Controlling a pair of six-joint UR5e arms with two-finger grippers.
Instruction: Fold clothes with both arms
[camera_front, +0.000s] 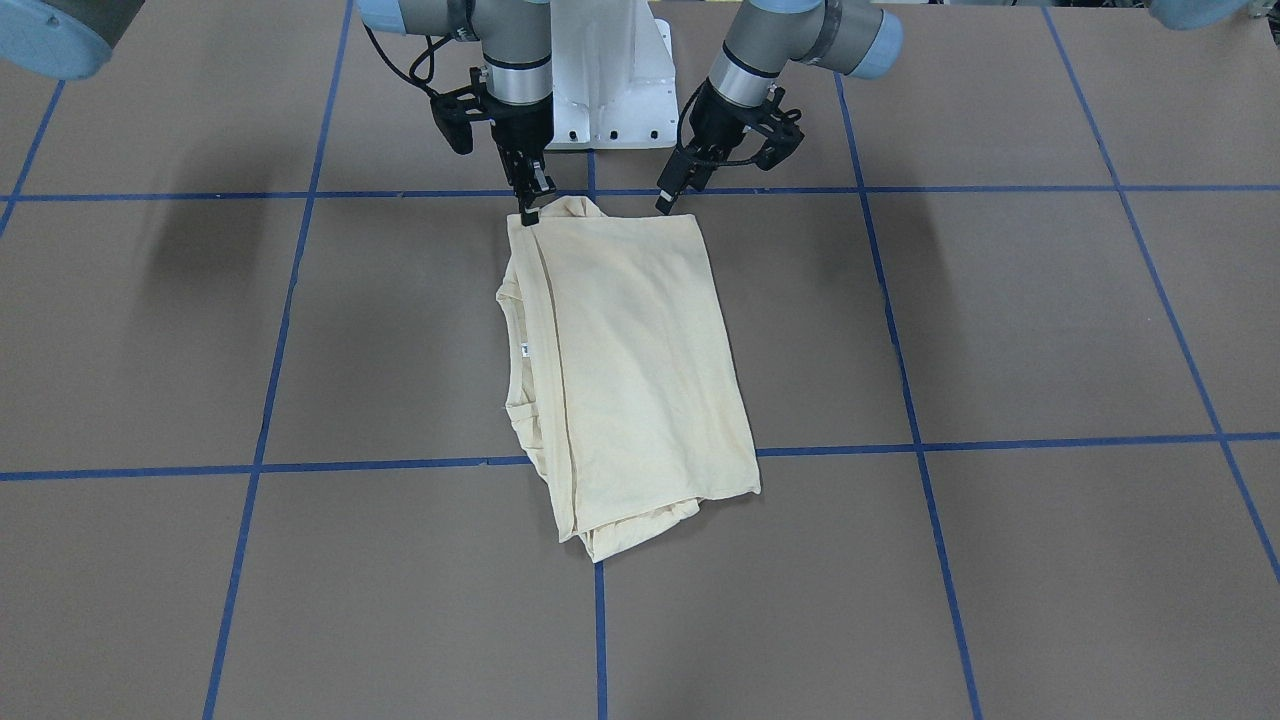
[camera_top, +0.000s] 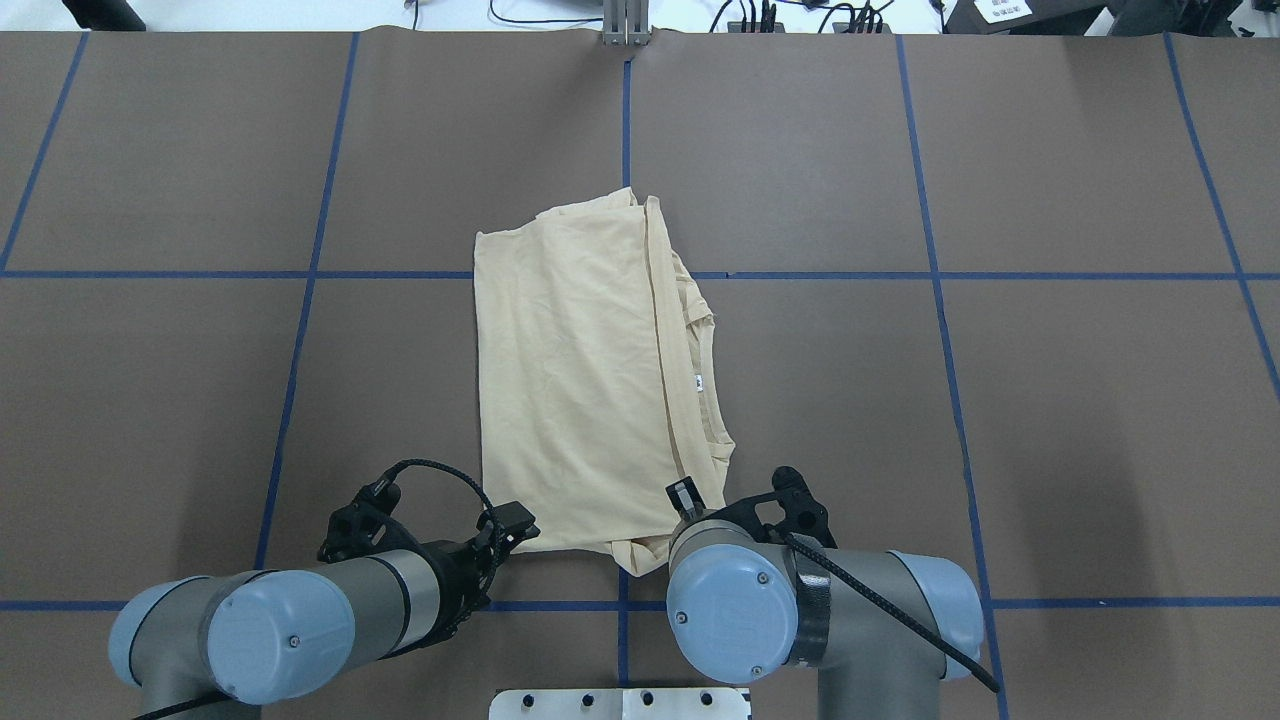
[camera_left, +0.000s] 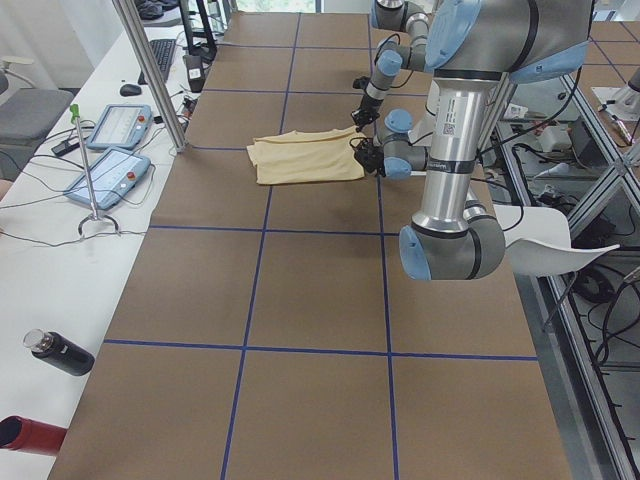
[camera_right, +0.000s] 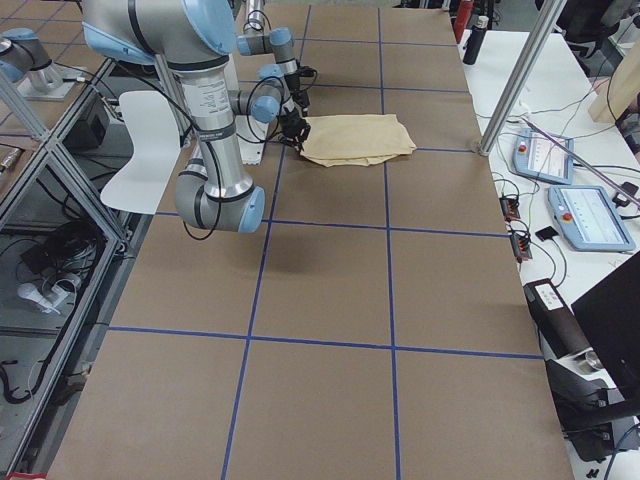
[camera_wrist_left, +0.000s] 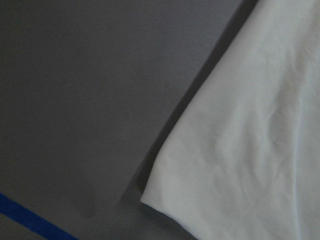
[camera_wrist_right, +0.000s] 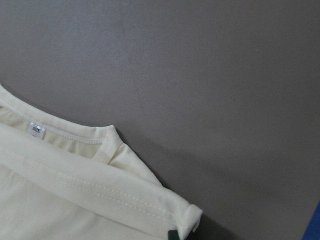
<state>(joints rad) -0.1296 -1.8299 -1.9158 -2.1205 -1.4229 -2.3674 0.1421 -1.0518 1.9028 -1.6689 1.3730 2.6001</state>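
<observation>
The right gripper (camera_front: 529, 210) points almost straight down, and its fingers appear drawn together on a corner of the shirt (camera_front: 630, 370). In the overhead view this is the corner at the shirt's 5 o'clock. The right wrist view shows the same corner lifted slightly, with a dark fingertip at its edge. The left gripper (camera_front: 666, 200) is tilted and sits just beside the shirt's 7 o'clock corner, which lies flat on the table in the left wrist view. Its jaws are wide apart. The right arm (camera_top: 800, 600) and the left arm (camera_top: 300, 620) both reach in from 6 o'clock, on either side of the white pedestal base (camera_front: 612, 90). The shirt is folded into a long panel running from 6 to 12 o'clock at the middle of the brown table (camera_front: 1000, 320), over a crossing of the blue tape lines (camera_top: 300, 275). Its neckline and small white neck tag (camera_top: 697, 380) show along the 3 o'clock edge, and bunched fabric pokes out at both ends. In the left side view, two blue-framed control pendants (camera_left: 105, 178) and a black bottle (camera_left: 58, 352) lie on a white bench beside the table.
</observation>
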